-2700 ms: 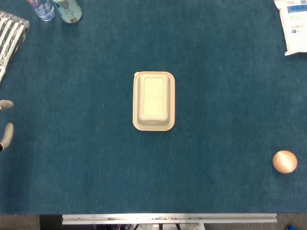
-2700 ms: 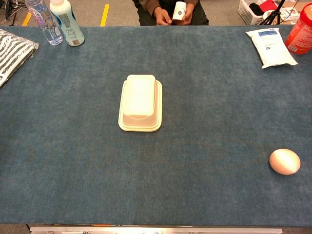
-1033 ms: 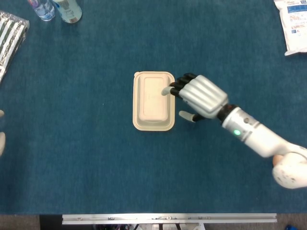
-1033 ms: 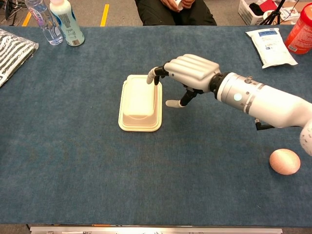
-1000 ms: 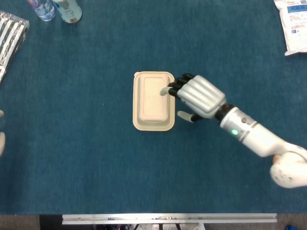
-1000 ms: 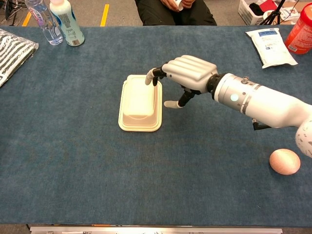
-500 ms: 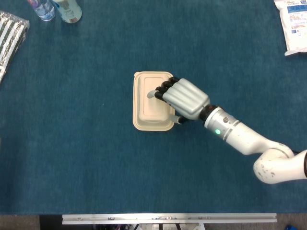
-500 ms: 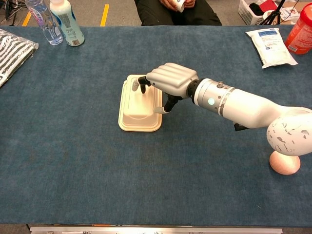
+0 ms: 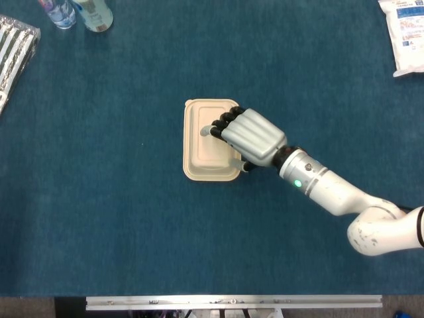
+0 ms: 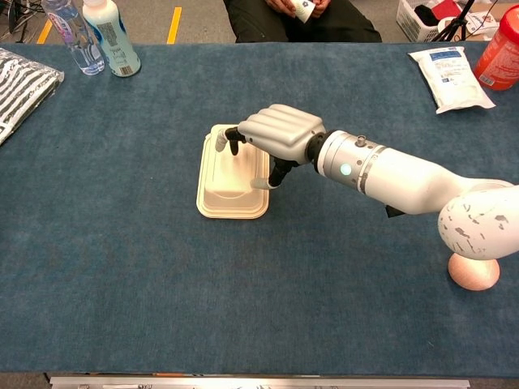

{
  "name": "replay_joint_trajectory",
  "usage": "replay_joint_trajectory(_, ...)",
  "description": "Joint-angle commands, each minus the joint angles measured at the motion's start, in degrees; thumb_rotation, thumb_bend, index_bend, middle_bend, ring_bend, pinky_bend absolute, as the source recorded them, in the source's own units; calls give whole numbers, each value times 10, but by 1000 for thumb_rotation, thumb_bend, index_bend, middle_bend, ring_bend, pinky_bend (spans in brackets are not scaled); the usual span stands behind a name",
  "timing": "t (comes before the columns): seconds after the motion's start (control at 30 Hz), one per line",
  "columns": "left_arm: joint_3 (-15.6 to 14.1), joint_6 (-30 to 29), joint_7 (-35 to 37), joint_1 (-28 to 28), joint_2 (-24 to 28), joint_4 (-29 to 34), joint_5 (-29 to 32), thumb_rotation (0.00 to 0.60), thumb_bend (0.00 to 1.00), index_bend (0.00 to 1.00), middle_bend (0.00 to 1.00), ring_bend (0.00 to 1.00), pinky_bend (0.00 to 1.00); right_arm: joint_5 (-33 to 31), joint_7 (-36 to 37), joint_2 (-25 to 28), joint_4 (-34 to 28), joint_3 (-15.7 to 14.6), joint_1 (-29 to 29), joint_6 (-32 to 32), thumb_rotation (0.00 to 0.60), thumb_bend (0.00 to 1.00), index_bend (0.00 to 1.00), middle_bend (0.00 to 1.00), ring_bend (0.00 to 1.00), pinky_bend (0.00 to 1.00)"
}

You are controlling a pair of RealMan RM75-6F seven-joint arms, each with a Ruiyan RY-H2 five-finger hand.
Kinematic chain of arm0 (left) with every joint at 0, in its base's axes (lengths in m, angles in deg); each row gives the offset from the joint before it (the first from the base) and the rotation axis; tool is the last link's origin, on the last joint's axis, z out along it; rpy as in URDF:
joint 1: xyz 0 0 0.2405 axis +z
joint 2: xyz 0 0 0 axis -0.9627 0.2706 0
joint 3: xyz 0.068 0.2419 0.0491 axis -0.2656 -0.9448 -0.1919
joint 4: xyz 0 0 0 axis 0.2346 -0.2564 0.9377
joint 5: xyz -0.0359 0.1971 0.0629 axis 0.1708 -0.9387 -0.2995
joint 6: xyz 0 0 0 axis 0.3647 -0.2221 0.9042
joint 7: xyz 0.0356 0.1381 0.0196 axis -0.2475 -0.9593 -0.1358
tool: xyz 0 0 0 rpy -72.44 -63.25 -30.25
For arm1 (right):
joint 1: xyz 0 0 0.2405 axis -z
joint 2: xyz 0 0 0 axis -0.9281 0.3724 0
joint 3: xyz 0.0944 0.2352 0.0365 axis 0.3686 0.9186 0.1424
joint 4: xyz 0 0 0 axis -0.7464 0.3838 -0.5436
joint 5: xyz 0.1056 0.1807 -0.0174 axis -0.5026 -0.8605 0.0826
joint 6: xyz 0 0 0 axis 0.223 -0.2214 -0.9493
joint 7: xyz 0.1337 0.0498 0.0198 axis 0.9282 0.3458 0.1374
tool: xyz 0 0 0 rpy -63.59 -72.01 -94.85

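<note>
Right robot hand (image 9: 248, 137) is reaching in from the right edge of the counter (image 9: 119, 218) and is hovering over the beige tray (image 9: 202, 159), which is lying upside down near the counter's middle. Fingers (image 10: 231, 138) are curling down over the raised base of the beige tray, fingertips at or just above its top surface; thumb (image 10: 268, 181) is sitting at the tray's right rim. Cannot tell for sure whether the fingers are pressing on it; the robot hand is half-curled, wrapping over the tray's right side, and nothing is lifted. The tray is lying flat on the blue cloth. Left robot hand is not showing in either view.

At the far left corner two bottles (image 10: 101, 36) are standing side by side, one clear, one with a teal label. A striped packet (image 10: 20, 85) is lying at the left edge. At the far right corner a white pouch (image 10: 450, 77) is lying flat, with a red container (image 10: 503, 49) just beside it. A pinkish round object (image 10: 474, 274) is sitting near the right edge, partly hidden behind the right arm's elbow. A person (image 10: 300, 16) is sitting beyond the far edge, holding a small white item.
</note>
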Motion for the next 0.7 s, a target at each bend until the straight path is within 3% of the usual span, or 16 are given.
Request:
replay_joint_trajectory(0.03,0,0,0,0,0,0,-1,600,397,335,340,318,284,-2,2,0,0,-2,-2,1,600,245,251,347,264,255)
replay_joint_trajectory(0.47,3,-2,1,3,-1,0,3,600,397,334,341,318,284,-5,18,-6,7,-9,-8,8,600,245,250,352,264,255)
replay_joint_trajectory(0.7,8,5,2,-3,-2,-5,7,600,397,334,341,318,285,57,51,84,-74,-17,40,91,600,234,250,352,264,255)
